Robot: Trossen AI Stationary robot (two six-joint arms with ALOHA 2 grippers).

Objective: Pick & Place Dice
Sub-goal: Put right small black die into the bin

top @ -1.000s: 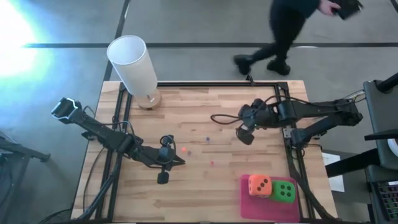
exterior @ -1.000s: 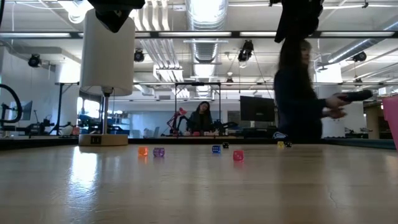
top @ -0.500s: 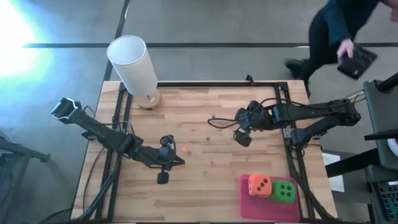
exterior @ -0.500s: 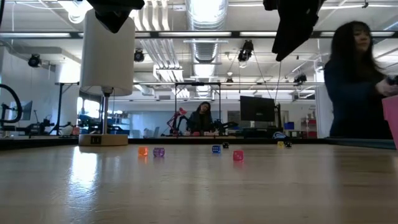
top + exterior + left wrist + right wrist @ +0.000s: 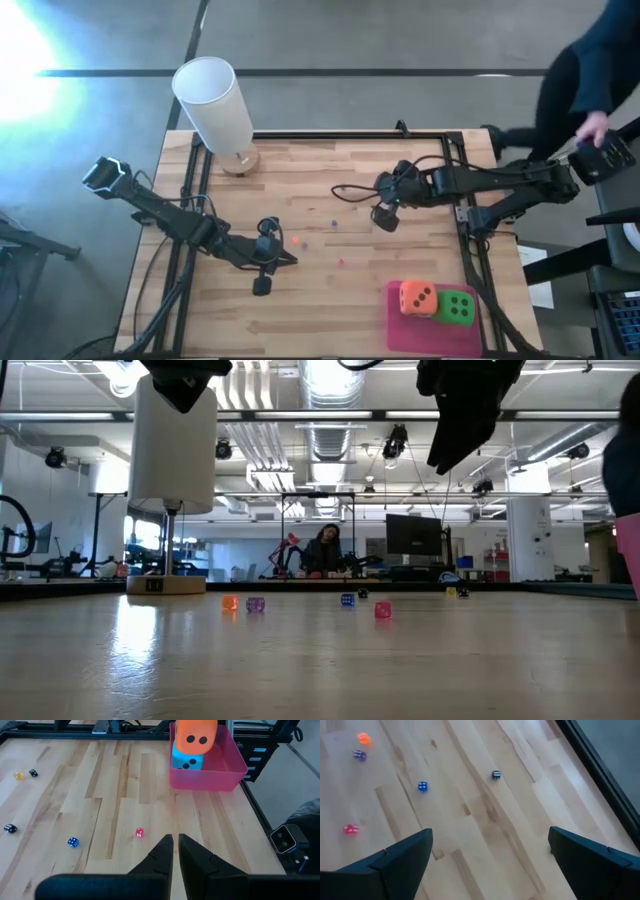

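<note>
A pink tray [image 5: 400, 322] stands at the table's near right. In it an orange die [image 5: 197, 734] rests on a teal die [image 5: 187, 760], with a green die [image 5: 457, 307] beside them. Several tiny dice lie loose on the wood mid-table: red [image 5: 139, 832], blue [image 5: 422, 786], purple [image 5: 359, 755], orange [image 5: 364, 738] and dark [image 5: 496, 775]. My right gripper [image 5: 490, 860] hangs open above the table, right of these tiny dice, with nothing between its fingers. My left gripper [image 5: 175, 851] is shut and empty, hovering left of centre and pointing toward the tray.
A tall white cylinder [image 5: 215, 100] on a round wooden base [image 5: 240, 160] stands at the far left corner. A black frame [image 5: 470, 240] runs along the table's edges. A person [image 5: 590, 70] moves on the floor beyond the far right corner.
My right gripper has sunk lower toward the table and drifted a little toward the left edge, staying open. The person behind the table has walked off toward the right.
</note>
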